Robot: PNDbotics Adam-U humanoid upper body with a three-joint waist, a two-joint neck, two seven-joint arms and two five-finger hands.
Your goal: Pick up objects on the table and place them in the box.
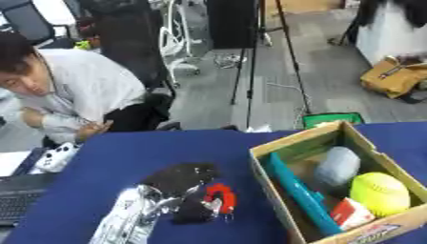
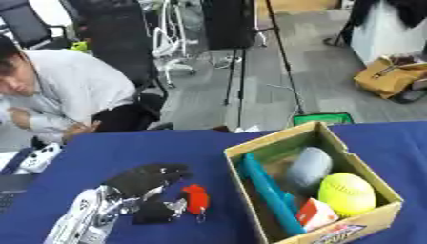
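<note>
My left hand (image 1: 179, 178) reaches in from the lower left on a silver forearm, black fingers stretched out low over the blue table (image 1: 125, 157). A small red thing (image 1: 221, 196) with a silver piece lies just right of the thumb; whether they touch I cannot tell. To the right stands the open cardboard box (image 1: 296, 138). It holds a yellow ball (image 1: 380, 193), a grey rounded object (image 1: 338, 166), a long teal object (image 1: 300, 195) and a small red-and-white pack (image 1: 350, 213). My right hand shows in neither view.
A laptop keyboard (image 1: 16, 200) and a white controller (image 1: 54, 157) lie at the table's left edge. A person leans in at the far left corner without touching the objects. A green bin (image 1: 333, 117) stands beyond the far edge.
</note>
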